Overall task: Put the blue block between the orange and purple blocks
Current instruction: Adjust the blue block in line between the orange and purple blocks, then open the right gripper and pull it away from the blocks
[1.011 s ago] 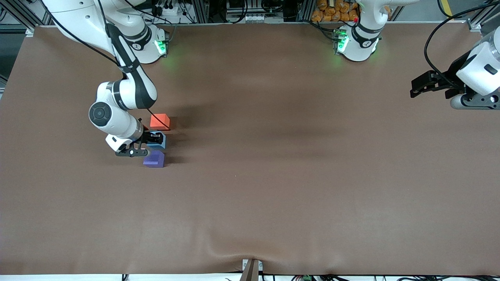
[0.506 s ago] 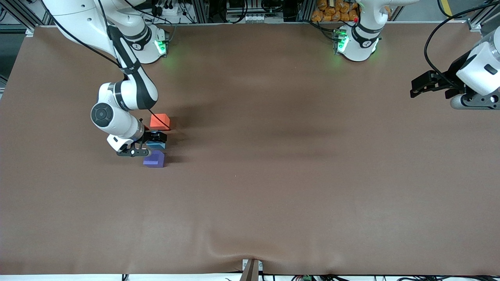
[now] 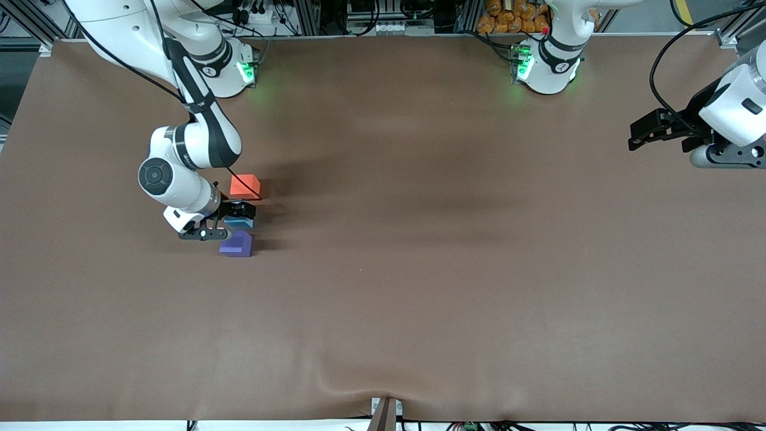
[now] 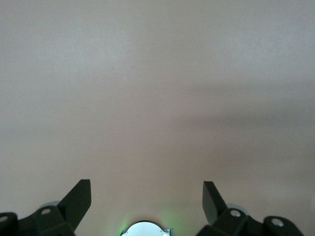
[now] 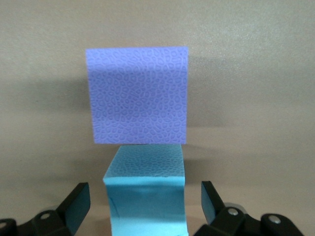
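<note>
Brown table [image 3: 419, 287] is carrying three cubes, one of each colour: blue block [image 3: 241, 223] sitting between orange block [image 3: 244, 185] and purple block [image 3: 236, 243], right gripper [image 3: 234, 216] straddling it; left gripper [image 3: 649, 133] is waiting over its table end. Left wrist view: fingers spread wide, nothing between. Right wrist view: fingers [image 5: 76, 204] standing wide, clear of blue block [image 5: 146, 194]; placing looks done, so lifting straight off is next.

My worktop [image 3: 419, 269] is covered in plain brown. Three cubes lie on it in a line toward my right arm's end: the orange block [image 3: 244, 185] farthest from the front camera, the blue block [image 3: 242, 223] between, the purple block [image 3: 236, 244] nearest.
</note>
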You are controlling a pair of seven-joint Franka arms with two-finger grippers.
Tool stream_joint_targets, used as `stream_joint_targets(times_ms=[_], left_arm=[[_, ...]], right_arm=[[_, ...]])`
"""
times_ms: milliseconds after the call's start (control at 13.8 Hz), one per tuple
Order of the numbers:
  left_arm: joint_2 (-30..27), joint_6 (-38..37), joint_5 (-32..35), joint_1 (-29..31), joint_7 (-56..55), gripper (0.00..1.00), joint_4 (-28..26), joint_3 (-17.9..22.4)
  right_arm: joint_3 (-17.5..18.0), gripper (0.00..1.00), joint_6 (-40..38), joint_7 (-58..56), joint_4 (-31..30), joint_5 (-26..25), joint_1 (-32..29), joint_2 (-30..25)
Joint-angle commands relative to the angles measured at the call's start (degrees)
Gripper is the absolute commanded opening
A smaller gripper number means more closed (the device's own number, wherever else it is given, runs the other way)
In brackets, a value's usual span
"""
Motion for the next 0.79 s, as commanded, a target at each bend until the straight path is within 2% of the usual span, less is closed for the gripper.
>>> stream_joint_targets(times_ms=[0, 433, 722], left_arm=[[0.36, 0.21, -0.87, 0.26, 0.63, 1.00, 0.81, -0.15], [0.44, 0.21, -0.96, 0.26, 0.63, 1.00, 0.90, -0.15], [0.45, 0.65, -0.96, 0.26, 0.63, 1.00, 0.90, -0.15]], right_arm=[[0.65, 1.00, -5.32, -0.15, 2.33, 1.46, -0.64, -1.83], [0.65, 1.00, -11.83, 1.60, 6.20, 1.91, -0.64, -3.76], [0.47, 1.00, -20.26, 1.70, 12.78, 1.83, -1.08, -3.76]])
